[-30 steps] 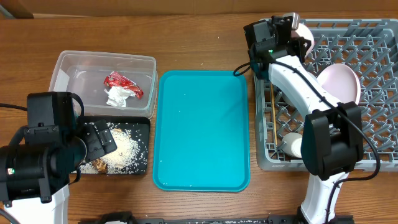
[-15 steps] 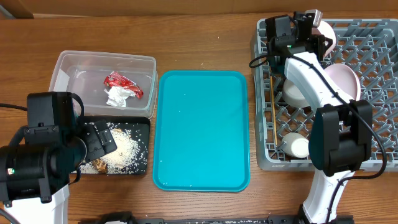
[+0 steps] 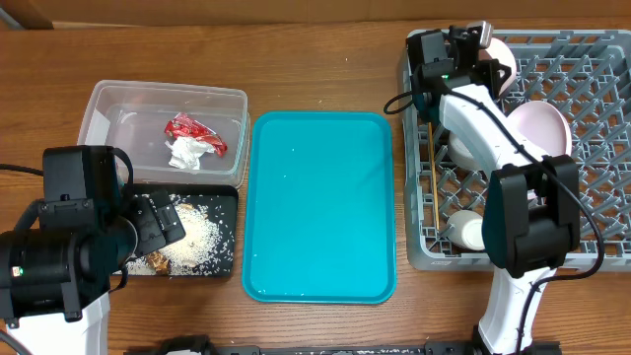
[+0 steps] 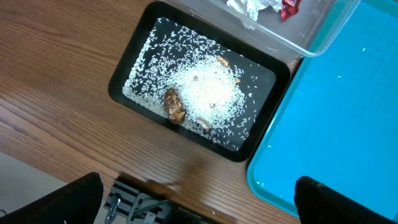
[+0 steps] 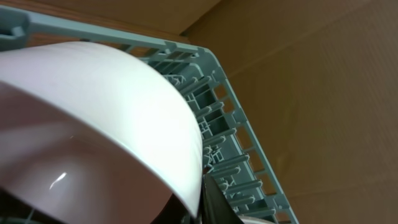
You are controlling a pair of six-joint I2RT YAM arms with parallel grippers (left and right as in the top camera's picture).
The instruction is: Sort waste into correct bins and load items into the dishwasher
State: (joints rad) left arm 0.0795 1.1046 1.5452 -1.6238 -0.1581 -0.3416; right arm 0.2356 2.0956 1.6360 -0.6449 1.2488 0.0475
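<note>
My right gripper (image 3: 480,51) is shut on the rim of a white bowl (image 3: 501,61) and holds it tilted over the far left corner of the grey dish rack (image 3: 592,89). In the right wrist view the bowl (image 5: 93,124) fills the left side, with its rim pinched in my gripper (image 5: 202,186). A pink plate (image 3: 540,133), two more bowls (image 3: 461,148) (image 3: 468,230) and chopsticks (image 3: 434,187) sit in the rack. My left gripper (image 4: 199,208) is open and empty above the black tray (image 4: 127,74), which holds rice scraps (image 4: 208,93). The red wrapper (image 3: 194,131) and the tissue (image 3: 184,154) lie in the clear tub (image 3: 108,108).
The teal tray (image 3: 320,207) lies bare between the bins and the rack. The left arm's body (image 3: 69,247) covers the near left of the table. A cardboard wall (image 5: 323,93) stands behind the rack.
My right gripper has carried the white bowl farther right over the rack, then back a little to the left. The left arm has not moved.
</note>
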